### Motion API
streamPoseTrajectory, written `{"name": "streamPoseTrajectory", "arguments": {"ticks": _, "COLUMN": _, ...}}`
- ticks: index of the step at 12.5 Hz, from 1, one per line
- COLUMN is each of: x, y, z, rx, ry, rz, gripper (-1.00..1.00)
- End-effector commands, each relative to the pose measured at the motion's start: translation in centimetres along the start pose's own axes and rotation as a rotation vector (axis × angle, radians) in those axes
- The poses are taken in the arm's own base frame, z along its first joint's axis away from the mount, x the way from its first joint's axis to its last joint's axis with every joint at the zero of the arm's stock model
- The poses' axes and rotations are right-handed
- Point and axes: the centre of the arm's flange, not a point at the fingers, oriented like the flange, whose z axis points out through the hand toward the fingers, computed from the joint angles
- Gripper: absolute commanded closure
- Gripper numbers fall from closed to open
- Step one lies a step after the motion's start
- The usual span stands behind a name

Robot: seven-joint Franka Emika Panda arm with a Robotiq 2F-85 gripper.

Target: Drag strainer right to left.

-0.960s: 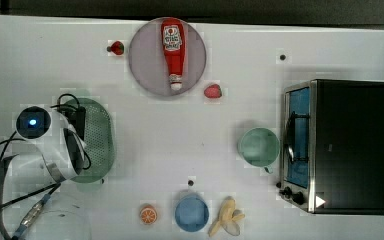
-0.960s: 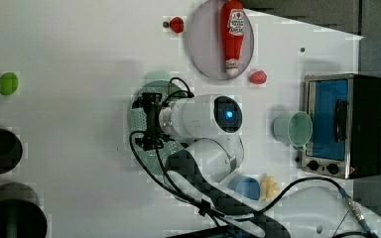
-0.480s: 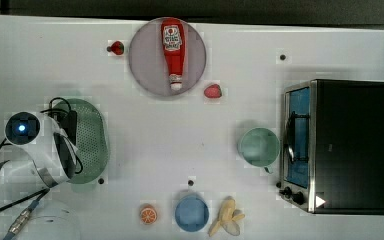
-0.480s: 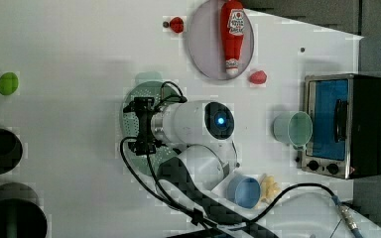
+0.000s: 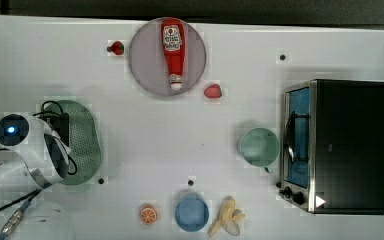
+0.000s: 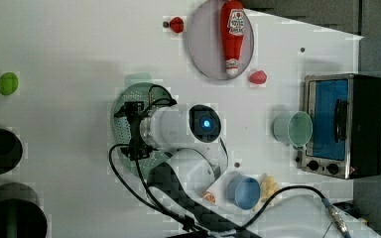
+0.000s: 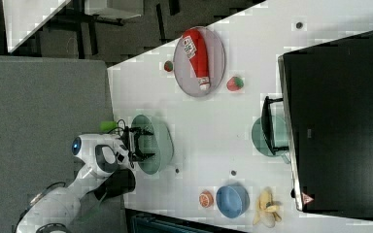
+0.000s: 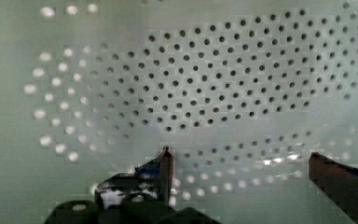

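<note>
One strainer (image 5: 84,145) under my gripper (image 8: 240,161); wrist view shows fingers (image 8: 165,165) spread wide inside it, top view hides them.

White tabletop (image 5: 130,140) beside grey floor (image 7: 43,97), dark surroundings beyond.

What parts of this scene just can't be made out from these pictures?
- The strainer: in the top view the arm covers its left part.
- Whether the gripper touches the strainer wall: the wrist view leaves it unclear.
- The oven interior: too dark behind its door.
- The orange item: too small to identify.
</note>
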Motion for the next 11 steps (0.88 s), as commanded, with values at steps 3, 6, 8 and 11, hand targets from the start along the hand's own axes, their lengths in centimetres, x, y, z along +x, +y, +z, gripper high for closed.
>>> {"name": "streamPoseTrajectory", "arguments": {"ticks": 3, "x": 6.3, "y": -5.0, "z": -16.1, "rx": 0.124, "ry": 0.060, "rz": -0.236, "gripper": -1.00}}
{"name": "streamPoseTrajectory", "arguments": {"ticks": 6, "x": 14.8, "y": -6.1, "z": -27.5, "rx": 0.134, "ry": 0.090, "rz": -0.387, "gripper": -1.00}}
{"name": "streamPoseTrajectory", "arguments": {"ticks": 8, "x": 22.1, "y": -5.5, "z": -34.4, "rx": 0.138, "ry": 0.099, "rz": -0.457, "gripper": -1.00}}
{"name": "streamPoseTrajectory", "arguments": {"ticks": 11, "x": 34.4, "y": -2.3, "z": -41.9, "rx": 0.113, "ry": 0.109, "rz": -0.519, "gripper": -1.00}}
